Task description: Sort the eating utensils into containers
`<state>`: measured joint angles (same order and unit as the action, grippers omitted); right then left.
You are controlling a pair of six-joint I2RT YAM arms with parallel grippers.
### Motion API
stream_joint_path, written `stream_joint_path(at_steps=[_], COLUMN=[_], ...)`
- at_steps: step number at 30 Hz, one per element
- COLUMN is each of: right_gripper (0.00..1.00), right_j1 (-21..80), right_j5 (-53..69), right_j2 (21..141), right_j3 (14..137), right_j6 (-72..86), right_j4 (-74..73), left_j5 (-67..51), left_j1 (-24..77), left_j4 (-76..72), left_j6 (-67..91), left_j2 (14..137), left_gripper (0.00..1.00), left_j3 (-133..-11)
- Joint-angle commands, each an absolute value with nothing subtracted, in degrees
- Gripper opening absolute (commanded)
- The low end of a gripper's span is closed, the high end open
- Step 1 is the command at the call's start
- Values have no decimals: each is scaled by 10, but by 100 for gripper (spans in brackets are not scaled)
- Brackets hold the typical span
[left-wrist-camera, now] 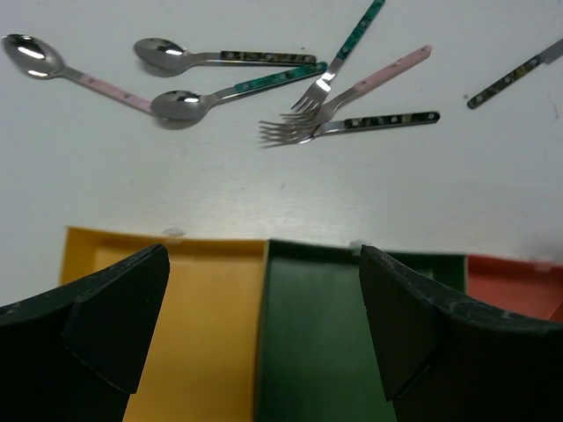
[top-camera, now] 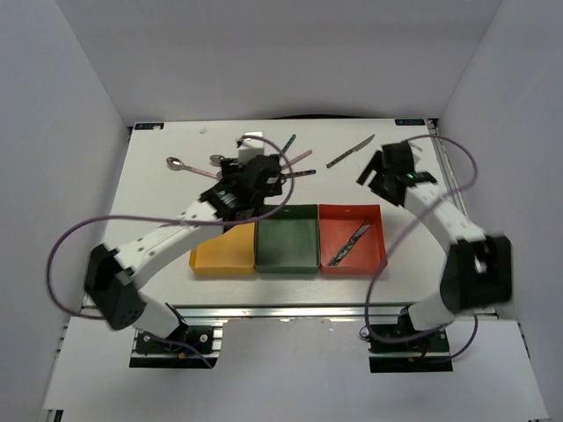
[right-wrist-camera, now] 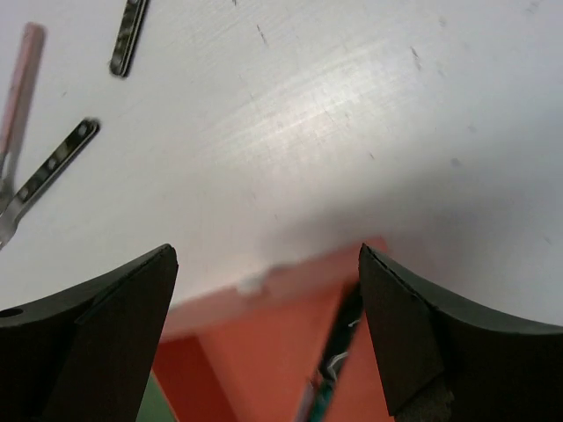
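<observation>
White tabletop [top-camera: 167,189] carries three trays in a row at the near edge: yellow [top-camera: 215,255], green [top-camera: 286,242], red [top-camera: 339,224]. Your left hand [left-wrist-camera: 264,255] gapes wide and empty over the yellow-green seam. Its wrist view lays out three spoons [left-wrist-camera: 202,55] and three forks [left-wrist-camera: 352,125] beyond, which the top view half hides under that arm. Your right hand [right-wrist-camera: 268,255] also stands wide, empty, above red's far corner. Only the top view shows one knife [top-camera: 350,243] whole inside red, and a second knife [top-camera: 350,151] whole on the tabletop beyond.

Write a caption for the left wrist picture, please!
Open left gripper hovers above the yellow tray and green tray; three spoons and three forks lie on the table beyond.
</observation>
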<state>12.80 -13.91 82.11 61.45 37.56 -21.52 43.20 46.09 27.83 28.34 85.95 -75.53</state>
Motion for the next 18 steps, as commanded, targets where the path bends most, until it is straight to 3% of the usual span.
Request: stream_joint_path(at_steps=[1,7,11,18], right_gripper=[88,88,83,76], right_j1=[163,202,203,203], right_j5=[-192,-279,-294,-350], right_j2=[990,1262,1381,1488], right_j3=[759,1085,1236,1348], right_j6=[408,389,379,318], right_j4=[-180,-301,-344,-337], left_j5=[409,359,331,304], left_j1=[461,462,461,461], left_j4=[343,391,359,308], left_j6=[265,219,191,185], left_j2=[734,621,568,510], left_gripper=[98,98,98,98], left_j3=[-702,-616,-552,-456])
